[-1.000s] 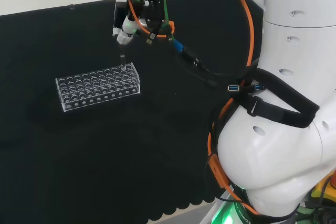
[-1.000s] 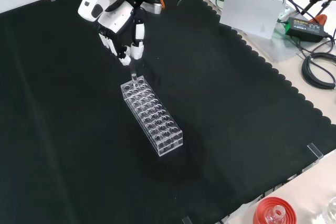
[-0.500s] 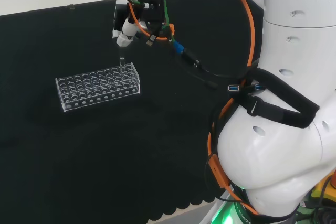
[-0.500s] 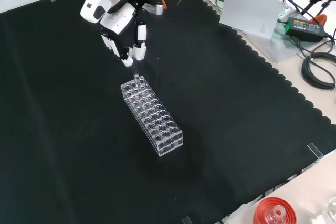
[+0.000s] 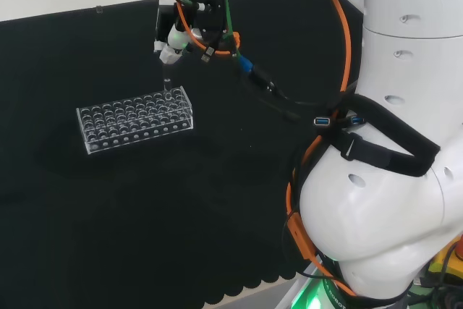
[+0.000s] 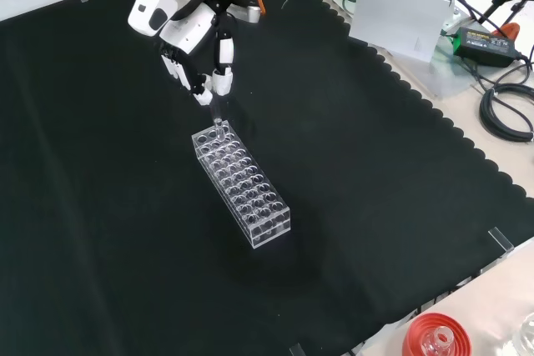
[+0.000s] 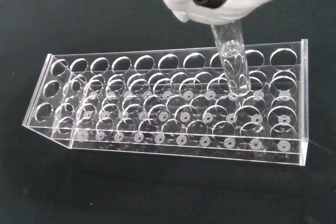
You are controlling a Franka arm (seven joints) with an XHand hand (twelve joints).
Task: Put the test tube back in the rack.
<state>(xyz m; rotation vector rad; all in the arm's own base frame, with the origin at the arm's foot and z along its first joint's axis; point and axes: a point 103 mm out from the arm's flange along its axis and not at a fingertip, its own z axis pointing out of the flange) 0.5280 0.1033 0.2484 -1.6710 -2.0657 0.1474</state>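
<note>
The hand (image 6: 198, 43) has its fingers curled round a clear test tube (image 7: 232, 61) and holds it pointing down. Right under the hand sits the clear rack (image 6: 242, 184), and the tube's round bottom hangs just over a hole at the rack's far end, close below the fingertips (image 6: 219, 81). It is not all the way in yet, I think.

What could go wrong? If the tube is a bit tilted, or off to one side, its tip may bump the edge of a hole and not slide in. The rack looks light, so a push could tip or scoot it. Glass could slip out too.

Under it all lies a black cloth (image 6: 375, 206). Past the cloth's edge, away from the hand, are cables (image 6: 505, 110) and a red ribbed stand (image 6: 434, 338).
</note>
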